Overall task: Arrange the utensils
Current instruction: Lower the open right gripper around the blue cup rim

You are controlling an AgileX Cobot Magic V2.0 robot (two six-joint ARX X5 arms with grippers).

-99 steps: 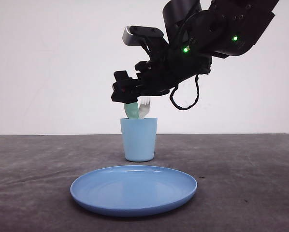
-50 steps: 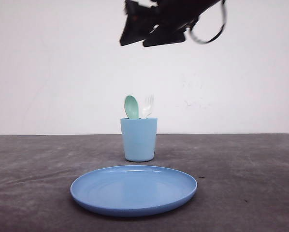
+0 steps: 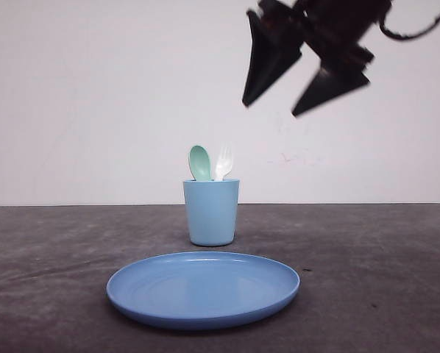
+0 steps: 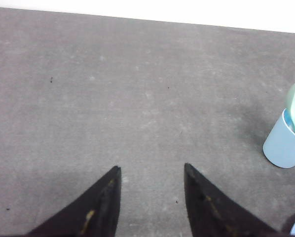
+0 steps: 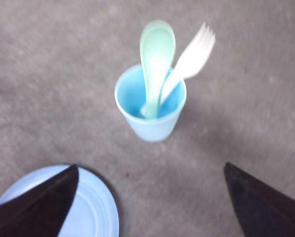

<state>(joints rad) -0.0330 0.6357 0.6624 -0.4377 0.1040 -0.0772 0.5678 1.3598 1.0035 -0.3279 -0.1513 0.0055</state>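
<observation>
A plain white wall stood behind a dark grey desk [image 3: 382,294] with a matte, slightly mottled top. The cup [image 3: 211,212] sat near the middle, and the spoon [image 3: 199,162] and fork [image 3: 224,162] stood in it handle-down, heads above the rim, leaning side by side and close to touching. The plate [image 3: 203,288] lay just in front of the cup, apart from it and bare.

Both utensils looked like thin plastic: light, fairly stiff, smooth enough to slip in a loose pinch, and likely to flex before breaking. By my judgement the best hold would be on the neck just under the spoon's bowl or the fork's tines, the only parts clear of the cup; a sideways nudge could tip the light cup.

The right gripper [image 3: 304,77] hung high above and to the right of the cup, its fingers spread wide and empty. The left gripper [image 4: 151,205] faced bare desk with the cup off to one side, its fingers apart and holding nothing.

Open desk lay on every side of the cup and plate, with no edge close in the front view, so there was ample room to move.
</observation>
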